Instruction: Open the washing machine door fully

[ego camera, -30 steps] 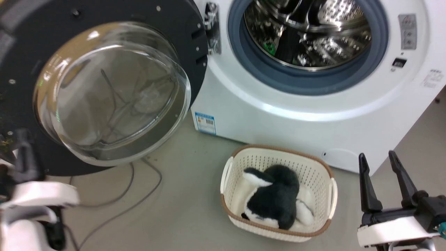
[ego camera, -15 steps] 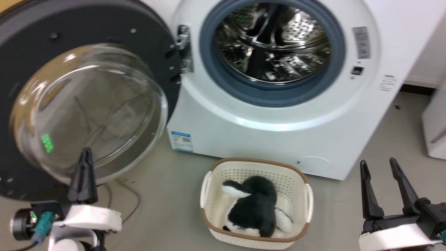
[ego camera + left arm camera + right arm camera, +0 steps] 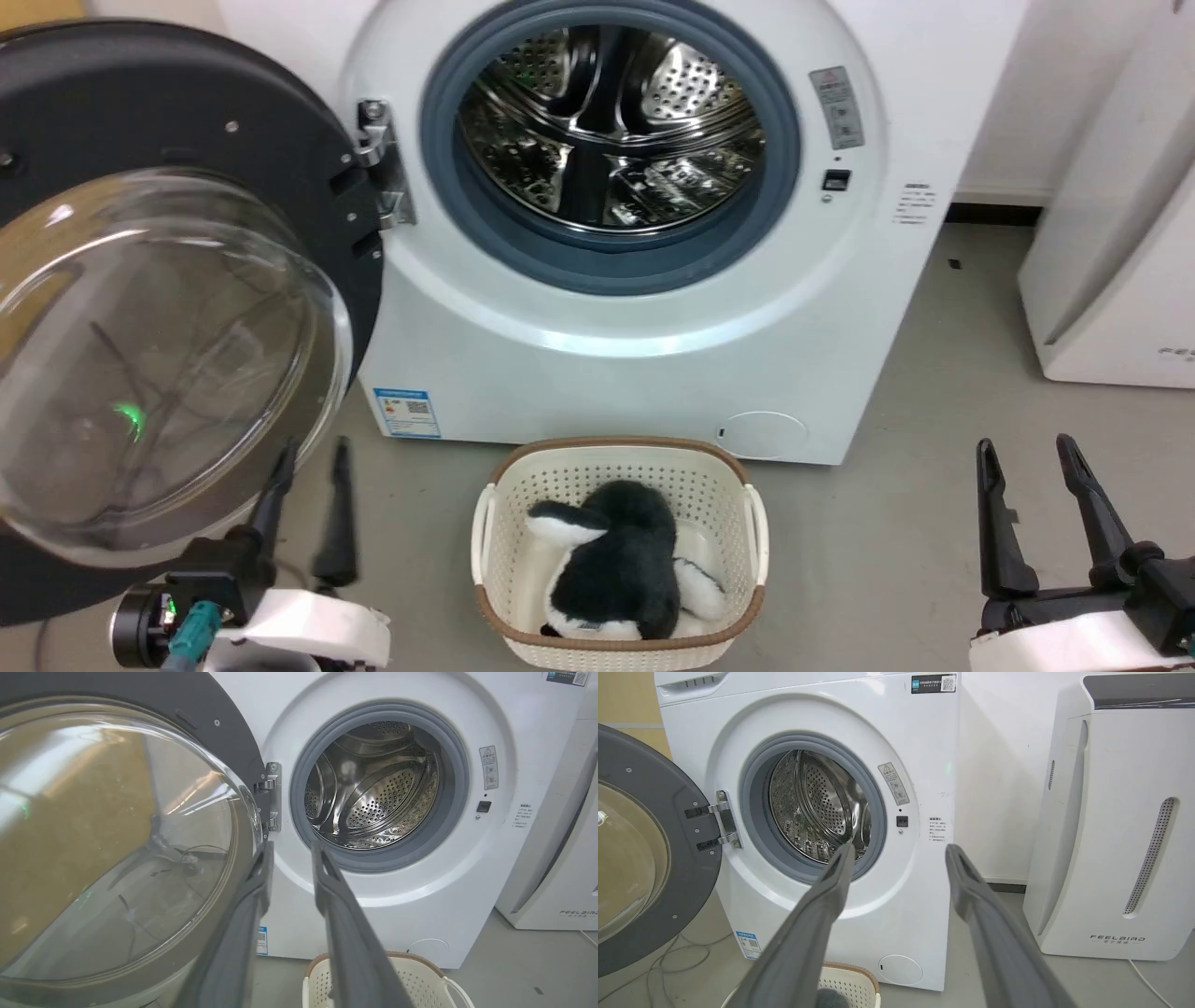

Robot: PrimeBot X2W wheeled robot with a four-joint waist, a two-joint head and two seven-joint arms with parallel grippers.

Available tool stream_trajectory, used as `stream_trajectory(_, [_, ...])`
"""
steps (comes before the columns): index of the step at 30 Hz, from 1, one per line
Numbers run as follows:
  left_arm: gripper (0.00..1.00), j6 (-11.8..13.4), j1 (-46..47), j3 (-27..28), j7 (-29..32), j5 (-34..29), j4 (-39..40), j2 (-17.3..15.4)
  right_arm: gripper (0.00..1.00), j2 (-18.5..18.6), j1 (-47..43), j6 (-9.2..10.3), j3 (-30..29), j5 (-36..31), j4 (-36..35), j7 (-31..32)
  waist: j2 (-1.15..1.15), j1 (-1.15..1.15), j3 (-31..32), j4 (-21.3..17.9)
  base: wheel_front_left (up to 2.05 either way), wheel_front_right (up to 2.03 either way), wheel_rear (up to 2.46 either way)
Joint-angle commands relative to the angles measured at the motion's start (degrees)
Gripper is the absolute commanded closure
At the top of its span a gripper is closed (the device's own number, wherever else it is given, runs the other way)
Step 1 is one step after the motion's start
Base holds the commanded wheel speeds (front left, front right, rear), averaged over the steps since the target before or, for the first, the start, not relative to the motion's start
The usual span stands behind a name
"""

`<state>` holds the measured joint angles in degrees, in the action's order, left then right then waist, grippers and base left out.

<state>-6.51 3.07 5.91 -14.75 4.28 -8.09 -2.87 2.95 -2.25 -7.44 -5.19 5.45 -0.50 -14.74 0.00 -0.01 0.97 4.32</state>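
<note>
Washing machine (image 3: 607, 373): white box across the centre and top of the head view; mouth uncovered, steel drum (image 3: 607, 131) bare inside its grey ring.

Washing machine door (image 3: 187, 103): dark round disc in the upper left of the frame, hung by a metal hinge (image 3: 378, 168) on its right edge; hinge line upright; swung well out, inner face and bulging glass window (image 3: 140, 355) turned to the room; by my reckoning at or near its full swing.

White appliance (image 3: 1111, 233): right edge of the frame, apart from the machine.

Basket (image 3: 616, 446): cream, on the floor at bottom centre before the machine; a black-and-white soft toy (image 3: 616, 560) lies in it.

Left claw (image 3: 315, 448): lower left of the frame, fingers a little parted, holding nothing; the door lies up and to the left of it, the window's lower rim just beside the left finger; touching or not, I cannot tell.

Right claw (image 3: 1023, 446): lower right corner, fingers spread, empty; well apart from the door, with basket and machine between.

Judgement: the left arm is much the nearer; any remaining swing means pressing the door's inner face farther toward the frame's left, about that upright hinge.
</note>
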Motion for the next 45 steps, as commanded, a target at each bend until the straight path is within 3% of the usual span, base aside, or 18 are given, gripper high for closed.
stream_trajectory(1, [0.0, 0.38, -1.31, -0.43, -0.25, 0.43, 0.31, -0.04, 0.0, -0.07, -0.91, -0.05, 0.11, -0.1, -0.27, -0.26, 0.0, 0.01, 0.17, -1.06, 0.0, 0.0, 0.0])
stream_trajectory(15, [0.0, 3.05, -3.83, -2.93, -0.25, 2.96, 1.7, -0.01, 0.0, -0.07, -1.92, -0.05, 0.96, -0.22, -0.61, -0.26, 0.0, 0.01, 0.32, -4.64, 0.0, 0.0, 0.0])
stream_trajectory(16, [1.0, 2.9, -3.21, -3.09, 0.0, 2.86, 1.57, 0.04, 1.0, 0.0, -1.11, 0.0, 0.88, -0.01, -0.29, 0.0, 0.0, 0.01, 0.32, -4.67, 0.0, 0.0, 0.0])
stream_trajectory(45, [1.0, 3.58, -3.23, -3.7, 2.91, 1.47, 2.73, 0.06, 1.0, -0.01, -0.45, -0.01, 1.69, -1.05, -0.05, 2.86, 0.0, 0.01, 0.07, -4.64, 0.0, 0.0, 0.0])
